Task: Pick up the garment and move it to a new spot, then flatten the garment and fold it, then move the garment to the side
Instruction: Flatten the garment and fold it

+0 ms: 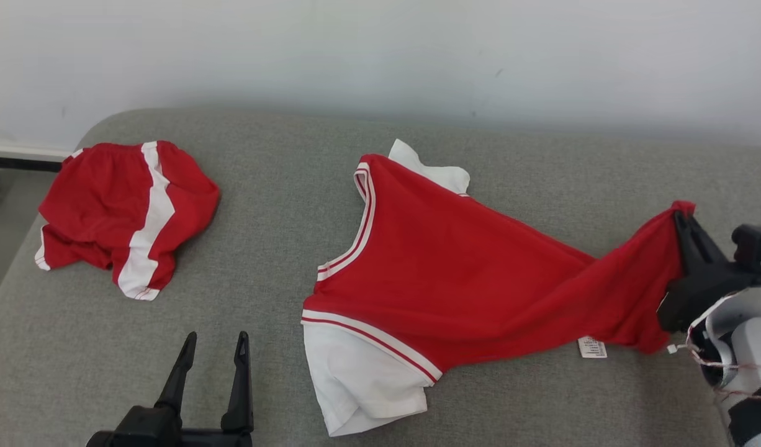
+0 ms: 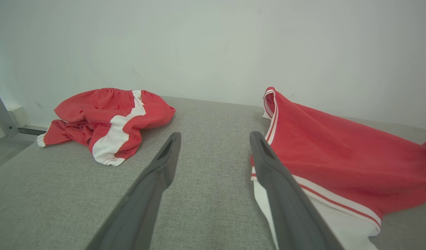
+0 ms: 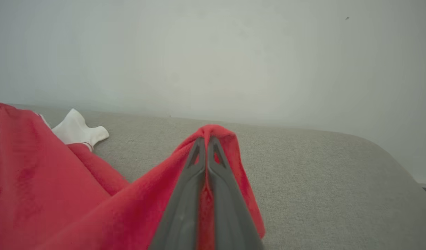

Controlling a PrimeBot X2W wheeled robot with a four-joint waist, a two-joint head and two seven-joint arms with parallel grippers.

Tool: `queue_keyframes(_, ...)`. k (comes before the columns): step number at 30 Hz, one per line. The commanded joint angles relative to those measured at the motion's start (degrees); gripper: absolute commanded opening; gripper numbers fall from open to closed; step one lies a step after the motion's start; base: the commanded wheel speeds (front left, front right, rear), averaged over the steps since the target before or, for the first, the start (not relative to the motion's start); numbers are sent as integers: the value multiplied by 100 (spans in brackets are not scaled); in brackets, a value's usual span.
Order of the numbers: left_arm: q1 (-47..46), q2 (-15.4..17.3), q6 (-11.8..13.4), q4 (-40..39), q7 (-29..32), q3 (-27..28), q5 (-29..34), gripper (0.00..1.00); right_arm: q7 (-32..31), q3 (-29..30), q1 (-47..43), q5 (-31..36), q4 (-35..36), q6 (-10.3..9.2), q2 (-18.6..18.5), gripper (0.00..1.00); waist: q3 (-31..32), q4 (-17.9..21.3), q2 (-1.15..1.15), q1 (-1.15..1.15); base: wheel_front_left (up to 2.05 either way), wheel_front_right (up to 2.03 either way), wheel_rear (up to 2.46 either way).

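Note:
The garment [image 1: 455, 267] is a red shirt with white sleeves and striped trim, stretched across the grey cushion [image 1: 269, 205]. My right gripper [image 1: 683, 218] is shut on its red hem at the right, lifting that corner off the surface; in the right wrist view the cloth [image 3: 213, 132] drapes over my closed right gripper [image 3: 206, 139]. My left gripper [image 1: 214, 340] stands open near the front edge, left of the shirt's white sleeve [image 1: 355, 379], holding nothing. The left wrist view shows my left gripper [image 2: 214, 136] with bare cushion between its fingers and the shirt [image 2: 331, 149] just to their right.
Red shorts with a white stripe [image 1: 126, 211] lie crumpled at the cushion's far left, also seen as the shorts [image 2: 108, 118] in the left wrist view. A pale wall [image 1: 380, 56] runs behind. The cushion drops off to the floor [image 1: 2, 236] at the left.

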State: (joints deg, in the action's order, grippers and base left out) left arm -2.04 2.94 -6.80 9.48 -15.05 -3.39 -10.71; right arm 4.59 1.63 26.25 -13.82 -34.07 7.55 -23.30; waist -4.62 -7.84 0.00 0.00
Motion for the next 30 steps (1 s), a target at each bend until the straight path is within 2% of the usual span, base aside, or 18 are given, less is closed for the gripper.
queue_keyframes(1,-106,-9,17,10,-19,-42,-59,100,85,14,189,24,-165,-13,-64,0,-191,-193,0,0,0,0,0)
queue_keyframes(8,-190,-9,92,22,-19,-221,-135,100,463,192,1086,228,-1481,-13,-128,0,-351,-334,0,0,0,0,0)
queue_keyframes(9,-201,-9,106,22,-19,-245,-141,100,437,204,1166,262,-1685,-13,-123,31,-357,-341,0,0,0,0,0)
queue_keyframes(10,-210,-9,117,25,-19,-263,-128,100,415,223,1257,245,-1862,-13,-79,100,-360,-345,0,0,0,0,0)
queue_keyframes(16,-182,-9,165,20,-19,-253,-106,100,767,106,1478,264,-2404,-13,12,100,-257,-209,0,0,0,0,0)
queue_keyframes(22,-28,-9,167,-5,-19,-139,-8,100,1015,-69,1362,170,-2318,-13,92,100,-53,21,0,0,0,0,0)
queue_keyframes(25,48,-8,158,-43,-19,-57,17,100,1061,-133,1171,120,-2004,-13,68,100,74,155,0,0,0,0,0)
queue_keyframes(30,210,-8,153,-107,-19,94,102,100,1059,-62,470,97,-908,-13,110,100,255,363,0,0,0,0,0)
